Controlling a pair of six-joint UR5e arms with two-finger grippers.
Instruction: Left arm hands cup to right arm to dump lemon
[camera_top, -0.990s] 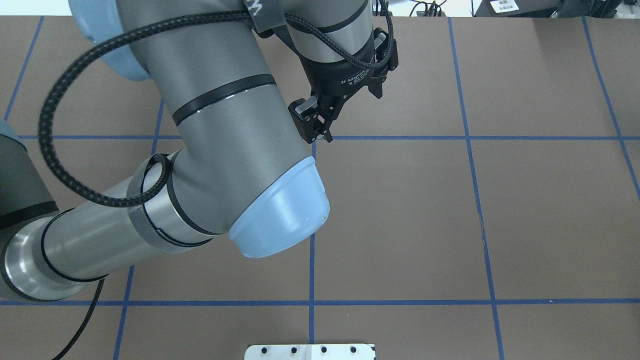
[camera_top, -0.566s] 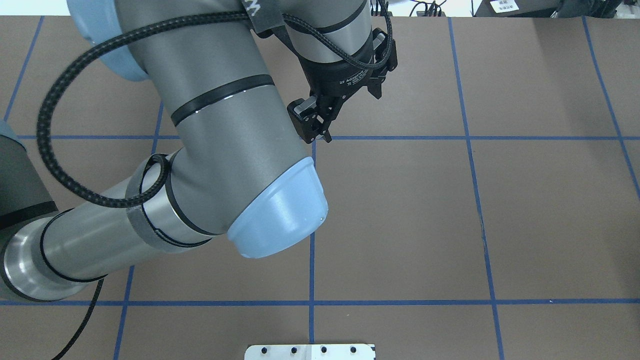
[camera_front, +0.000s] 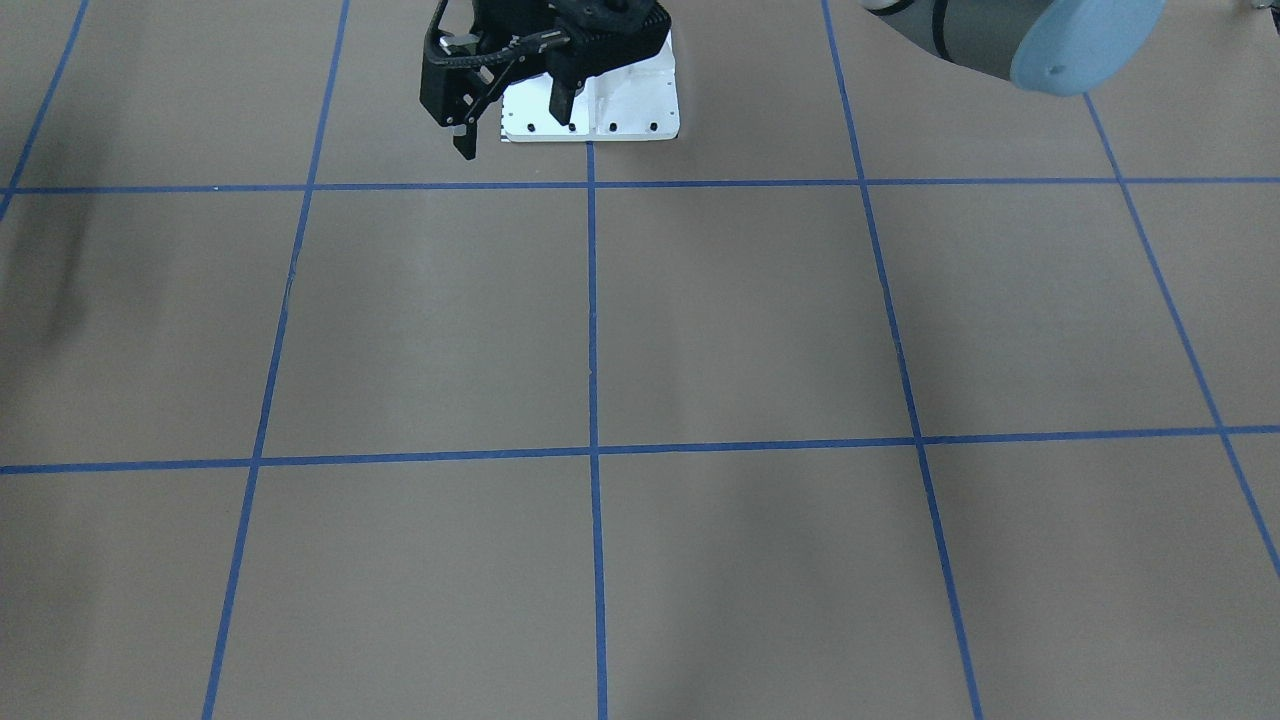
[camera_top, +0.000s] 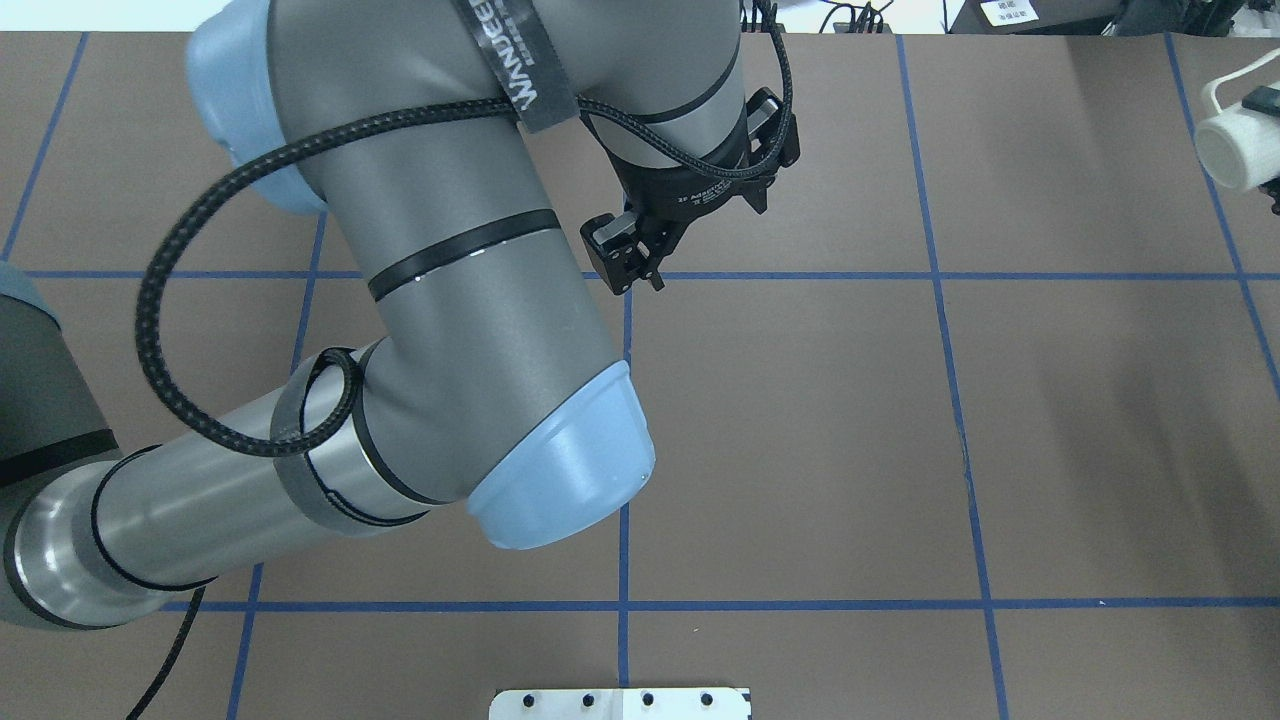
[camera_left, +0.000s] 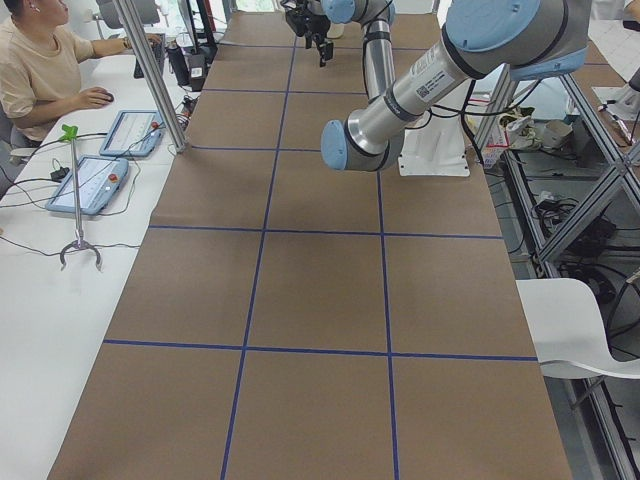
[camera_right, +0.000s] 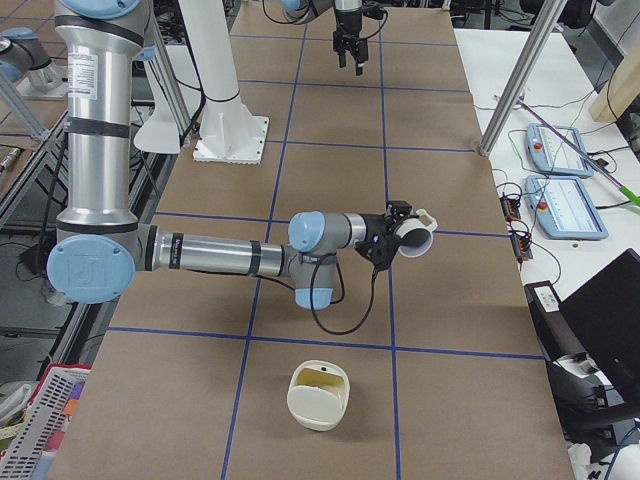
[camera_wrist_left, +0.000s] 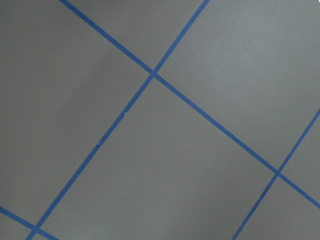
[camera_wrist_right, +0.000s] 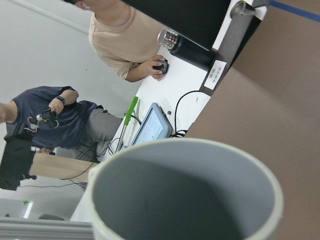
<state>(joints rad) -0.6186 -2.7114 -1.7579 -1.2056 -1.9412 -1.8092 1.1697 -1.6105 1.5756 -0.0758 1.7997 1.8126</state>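
My left arm (camera_top: 460, 300) reaches over the table's middle. Its gripper (camera_top: 700, 240) hangs above the brown table, open and empty, and also shows in the front-facing view (camera_front: 512, 130). My right gripper (camera_right: 398, 226) is shut on the white cup (camera_right: 416, 236) and holds it tipped on its side above the table, mouth facing the right wrist camera. The cup also shows at the right edge of the overhead view (camera_top: 1232, 152). The right wrist view looks into the cup's grey inside (camera_wrist_right: 180, 200), and no lemon shows there. The lemon shows in no view.
A cream-white container (camera_right: 318, 398) stands on the table near the right arm. The white base plate (camera_top: 620, 703) lies at the robot's edge of the table. Operators (camera_left: 40, 70) sit at a side table with tablets (camera_left: 128, 132). Blue tape lines grid the table.
My left arm's upper part has swung to the right, while its gripper stays about where it was. The cup in my right gripper has come into view at the overhead view's right edge.
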